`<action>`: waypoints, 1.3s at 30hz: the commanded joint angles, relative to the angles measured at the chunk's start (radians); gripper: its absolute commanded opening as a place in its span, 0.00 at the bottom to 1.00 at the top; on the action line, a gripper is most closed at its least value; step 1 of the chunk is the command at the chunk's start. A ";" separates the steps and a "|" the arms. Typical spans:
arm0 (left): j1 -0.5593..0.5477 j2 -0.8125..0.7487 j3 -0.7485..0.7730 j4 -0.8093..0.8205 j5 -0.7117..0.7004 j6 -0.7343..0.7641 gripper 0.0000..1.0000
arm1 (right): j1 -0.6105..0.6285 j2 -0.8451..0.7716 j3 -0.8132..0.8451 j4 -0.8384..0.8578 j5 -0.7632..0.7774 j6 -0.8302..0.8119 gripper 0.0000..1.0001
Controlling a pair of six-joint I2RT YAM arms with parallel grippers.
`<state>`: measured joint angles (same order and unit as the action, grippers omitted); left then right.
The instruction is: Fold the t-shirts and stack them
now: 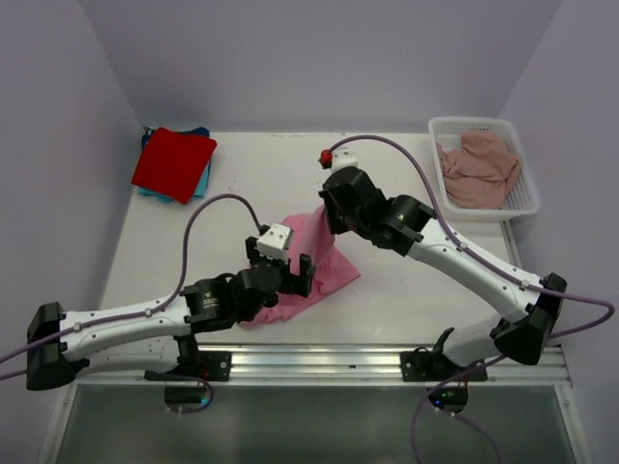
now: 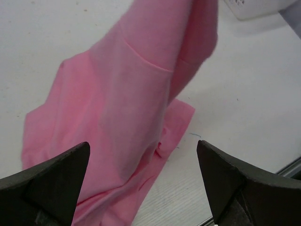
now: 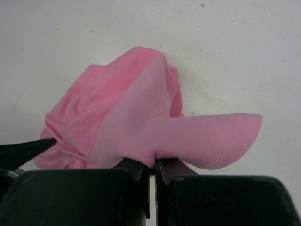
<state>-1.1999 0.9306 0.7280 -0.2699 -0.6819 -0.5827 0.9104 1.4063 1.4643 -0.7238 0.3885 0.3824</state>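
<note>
The bright pink soft cloth t-shirt point(image 1: 331, 267) sits at the middle of the white table point(image 1: 251, 184), half lying and half lifted. Its long axis in the top view runs on a diagonal from a flattened, rumpled end at about 7 o'clock up to a raised end at about 1 o'clock, with a loose flap spreading toward 4 o'clock. The raised end points at the right end effector point(image 1: 327, 220), whose jaws are pinched tight on a fold of the shirt's edge, as the right wrist view shows, with the cloth point(image 3: 136, 103) draping away and down to the table. The low end lies directly under and just ahead of the left end effector point(image 1: 280, 256), which hangs over it spread wide and holding nothing. In the left wrist view the pink cloth point(image 2: 127, 103) fills the gap between its two dark fingertips point(image 2: 56, 169). The left arm is therefore the nearer one to the free end, and the next grasp looks to be a short drop toward 7 o'clock along that diagonal. Farther out, a folded red t-shirt point(image 1: 174, 162) rests on a teal-blue t-shirt point(image 1: 147, 190) at 10 o'clock. A crumpled dusty-pink t-shirt point(image 1: 479, 166) lies in the white plastic mesh basket point(image 1: 484, 123) at 2 o'clock.
</note>
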 commanded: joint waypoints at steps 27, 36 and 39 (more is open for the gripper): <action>-0.201 0.821 0.507 -1.048 -0.944 -1.361 1.00 | -0.008 0.097 0.182 -0.086 -0.137 -0.045 0.00; -0.049 0.835 0.507 -1.051 -1.009 -1.280 1.00 | -0.010 0.071 0.123 -0.060 -0.180 -0.031 0.00; -0.041 0.833 0.524 -1.052 -1.012 -1.250 1.00 | -0.008 0.072 0.119 -0.049 -0.218 -0.034 0.00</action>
<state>-1.2610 1.7817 1.2201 -1.3052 -1.4597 -1.8229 0.8841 1.5181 1.5925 -0.8028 0.2218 0.3477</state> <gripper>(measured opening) 0.999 0.019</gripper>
